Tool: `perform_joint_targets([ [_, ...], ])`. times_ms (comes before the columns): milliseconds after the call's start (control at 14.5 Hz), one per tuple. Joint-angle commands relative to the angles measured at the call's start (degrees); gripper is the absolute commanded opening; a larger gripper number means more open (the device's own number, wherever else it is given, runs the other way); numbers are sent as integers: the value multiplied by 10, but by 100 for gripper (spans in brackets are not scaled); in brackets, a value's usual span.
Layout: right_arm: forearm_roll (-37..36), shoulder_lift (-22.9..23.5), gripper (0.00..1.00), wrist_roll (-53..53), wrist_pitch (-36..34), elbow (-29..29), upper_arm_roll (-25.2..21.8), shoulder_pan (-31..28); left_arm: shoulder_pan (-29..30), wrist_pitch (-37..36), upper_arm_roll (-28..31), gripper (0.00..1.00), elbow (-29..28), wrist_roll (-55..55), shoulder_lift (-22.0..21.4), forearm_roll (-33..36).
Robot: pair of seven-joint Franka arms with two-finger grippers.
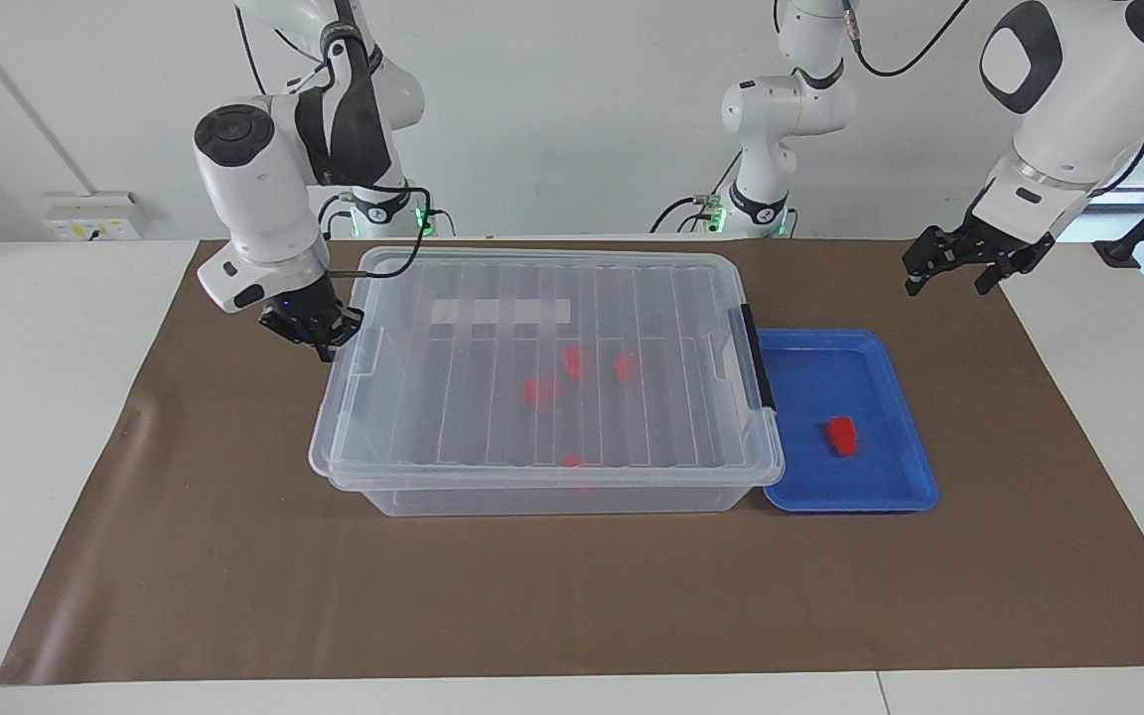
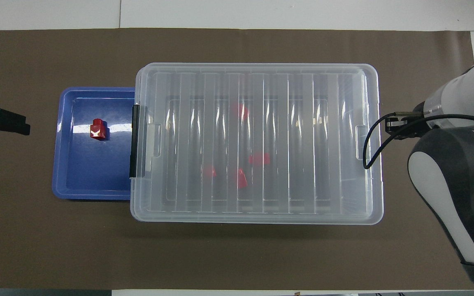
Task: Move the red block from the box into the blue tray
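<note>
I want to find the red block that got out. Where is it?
The red block lies alone in the blue tray, beside the box at the left arm's end of the table; four more show through the box's lid.

You find no readable text here — the white strip point(image 1: 500, 312) on the box lid point(image 1: 542, 367) is just a reflection of light, with no brand or number legible.
</note>
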Motion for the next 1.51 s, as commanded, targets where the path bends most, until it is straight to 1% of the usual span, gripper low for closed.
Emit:
perform_joint_targets([
  [0,6,-17,100,-30,-22,5,0,-29,-1,-5,1,100,-6,5,-10,12],
  [69,20,-17,100,-30,-32,12,0,-47,-1,-5,1,100,-6,5,-10,12],
  [138,48,-17,100,-30,-55,36,-1,-63,-1,-5,1,100,-6,5,-9,12],
  [206,58,-9,100,-31,-90,66,-1,-79,0,-5,1,100,-6,4,-10,12],
  [275,56,-3,100,-30,-111,92,-1,-89,0,-5,1,100,-6,4,-10,12],
  [344,50,-1,100,-29,-114,101,-1,-89,0,-5,1,100,-6,4,-10,12],
  [482,29,-1,100,-28,-101,100,0,-81,0,-5,1,100,-6,4,-10,12],
  [551,16,0,100,-33,-106,104,0,-83,0,-5,1,100,-6,4,-10,12],
  [757,24,-3,100,-65,-78,87,-17,-80,0,-5,1,100,-6,4,-10,12],
  [895,24,-3,100,-90,-87,87,-22,-60,0,-5,1,100,-6,4,-10,12],
  [964,24,-2,100,-108,-87,87,-33,-59,0,-5,1,100,-6,4,-9,12],
  [1032,24,-2,100,-141,-88,88,-58,-58,0,-5,1,100,-6,4,-10,12],
  [1101,25,-1,100,-168,-97,92,-74,-58,0,-5,1,100,-6,4,-10,12],
  [1170,25,1,100,-170,-102,98,-80,-57,0,-5,1,100,-6,4,-10,12],
  [1445,24,-1,100,-154,-82,99,-75,-55,0,-5,1,100,-6,4,-9,12],
])
